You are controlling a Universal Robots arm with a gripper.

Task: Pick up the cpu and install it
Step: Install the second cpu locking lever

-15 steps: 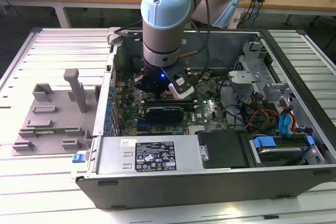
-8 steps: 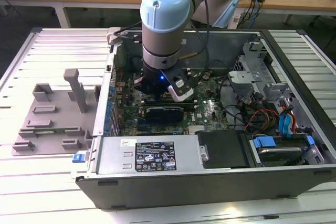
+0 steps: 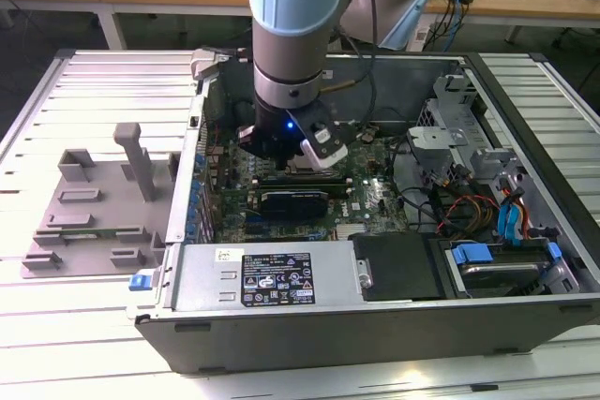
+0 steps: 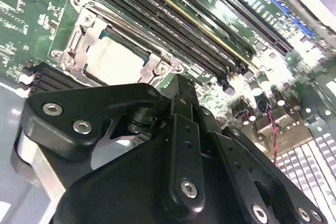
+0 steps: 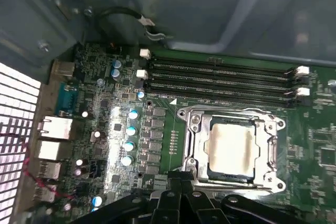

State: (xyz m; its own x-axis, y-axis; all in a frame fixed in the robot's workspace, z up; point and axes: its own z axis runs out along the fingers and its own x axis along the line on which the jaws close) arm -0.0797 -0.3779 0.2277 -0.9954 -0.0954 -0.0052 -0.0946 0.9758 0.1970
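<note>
- Setting: a slatted metal table (image 3: 94,344), with wooden benches behind it, carries an open computer case (image 3: 375,316) lying on its side.
- The cpu (image 5: 232,147): square chip with a silvery top, lying flat inside the metal socket frame (image 5: 195,145) on the green motherboard (image 5: 163,150); in the second wrist view it (image 4: 113,59) shows pale within the same frame. No part of the arm touches it.
- Memory slots (image 5: 220,80): long black parallel rows running just beside the socket; in the second wrist view they (image 4: 173,19) pass along one side of the chip.
- Capacitors (image 5: 128,145): a line of small round cans, near the socket's other side.
- The gripper (image 5: 181,195): black linkage hanging over the board at the socket's edge, apart from the chip; its fingers are pressed together, with nothing between them. In the exterior view the robot arm (image 3: 291,44) reaches down into the case.
- Grey plastic tray (image 3: 89,222): raised blocks, on the table at the exterior view's left, just beside the case.
- Power supply (image 3: 262,274): along the case's near wall.
</note>
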